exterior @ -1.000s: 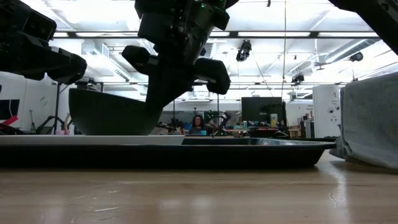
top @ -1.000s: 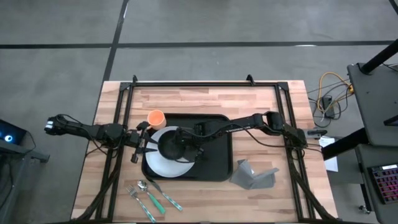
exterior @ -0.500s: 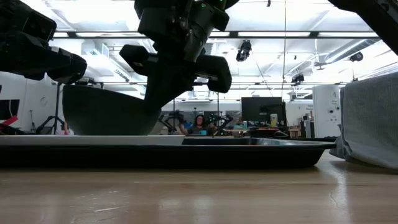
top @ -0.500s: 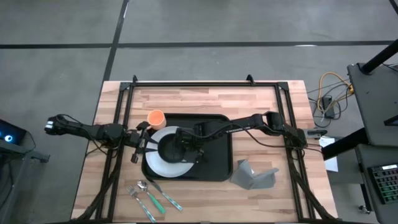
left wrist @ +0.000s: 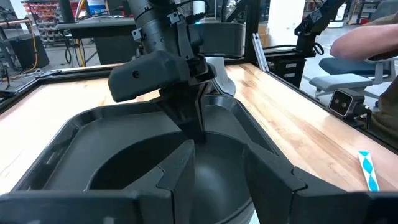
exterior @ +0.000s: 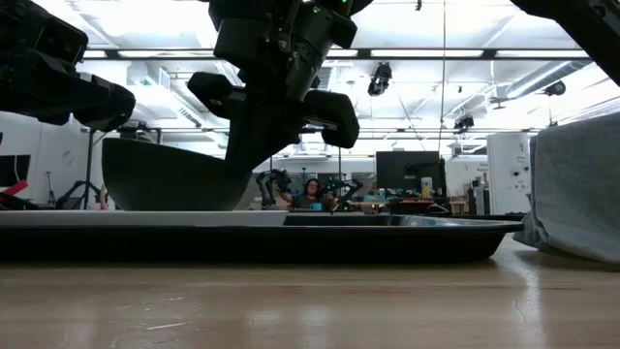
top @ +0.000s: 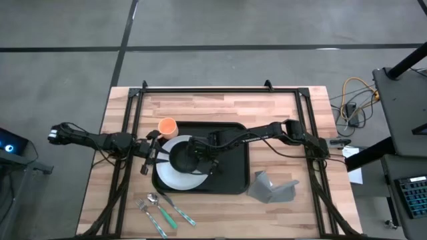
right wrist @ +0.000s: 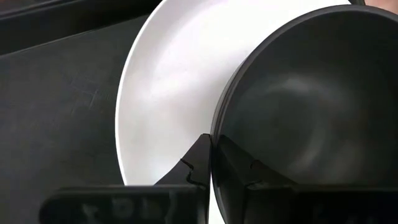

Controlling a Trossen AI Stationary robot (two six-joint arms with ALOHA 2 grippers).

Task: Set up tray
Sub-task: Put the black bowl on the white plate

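Observation:
The black tray (top: 237, 143) lies mid-table. A white plate (top: 167, 179) sits on its left half, and a black bowl (top: 180, 157) stands on the plate. My right gripper (top: 200, 159) reaches in from the table's right and is shut on the bowl (right wrist: 298, 106). My left gripper (top: 152, 157) is open at the plate's left edge, its fingers (left wrist: 180, 171) close before the bowl (left wrist: 124, 168). Whether it touches the plate or bowl, I cannot tell. My right gripper (right wrist: 214, 163) pinches the bowl's rim (right wrist: 216, 127) on the side toward the table's right, one finger inside the bowl and one outside. The fingers slant down from the right (exterior: 276, 126). The bowl is tilted a little with its base (exterior: 170, 206) down on the plate.
An orange cup (top: 167, 125) stands in the tray's far left corner. Several pieces of cutlery (top: 161, 210) lie near the near edge, left of centre. A folded grey napkin (top: 273, 188) lies right of the tray. The tray's right half is bare.
The right gripper has kept its hold on the bowl; the bowl rocked a little and shifted slightly toward the table's left on the plate, and is still tilted, its rim lower toward the table's right. The left gripper has stayed put.

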